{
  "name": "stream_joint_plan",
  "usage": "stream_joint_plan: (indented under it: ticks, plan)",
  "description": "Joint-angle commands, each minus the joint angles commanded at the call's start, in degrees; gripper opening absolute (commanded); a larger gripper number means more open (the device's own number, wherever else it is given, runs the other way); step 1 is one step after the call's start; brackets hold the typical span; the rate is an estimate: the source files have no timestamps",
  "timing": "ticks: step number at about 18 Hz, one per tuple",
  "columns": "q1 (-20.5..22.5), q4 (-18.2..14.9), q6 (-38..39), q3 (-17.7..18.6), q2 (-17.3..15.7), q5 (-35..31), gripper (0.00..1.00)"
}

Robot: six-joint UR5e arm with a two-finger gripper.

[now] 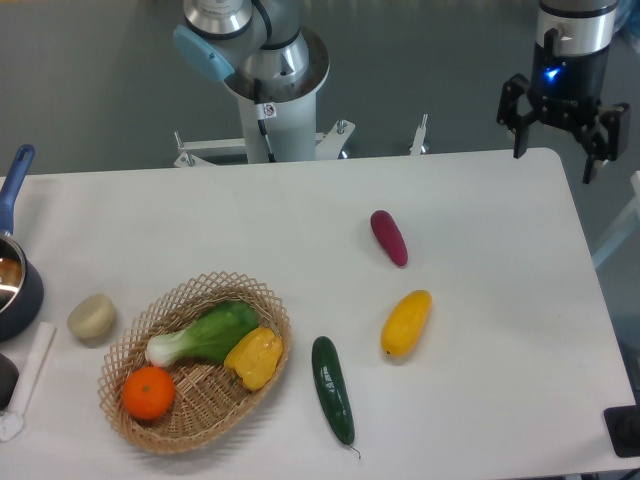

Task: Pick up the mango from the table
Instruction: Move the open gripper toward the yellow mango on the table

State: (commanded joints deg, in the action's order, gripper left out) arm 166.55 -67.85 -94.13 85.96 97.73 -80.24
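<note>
Gripper [563, 147] hanging jaws wide, holding nothing, over table's [500, 400] far right corner. Mango [406, 323] sitting well apart, toward near-left of jaws, right of cucumber [332, 389]. Long axis tilting slightly off near-far line, so you're probably needing wrist twist to span narrow width.

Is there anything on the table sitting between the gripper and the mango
Nothing visible does. The gripper hangs open at the table's far right edge; the mango lies alone on bare tabletop. The purple eggplant lies left of that path.
</note>
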Motion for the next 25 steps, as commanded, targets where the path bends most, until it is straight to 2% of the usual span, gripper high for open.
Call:
stream_joint_plan:
  ticks: [6,12,14,17,22,25]
  plan:
    - [-0.7,0.2,-0.1,0.0,0.3,-0.2,1.00]
    - [-0.7,0.3,0.2,1.6,0.0,-0.2,1.00]
    - [-1.0,2.3,4.2,3.0,-0.3,-0.3,1.00]
    - [-3.7,8.5,13.7,6.3,-0.1,-0.4,1.00]
    - [-6.1,10.1,22.7,8.9,1.1,-0.4,1.00]
    - [-6.9,12.6,27.4,10.7,1.8,-0.5,1.00]
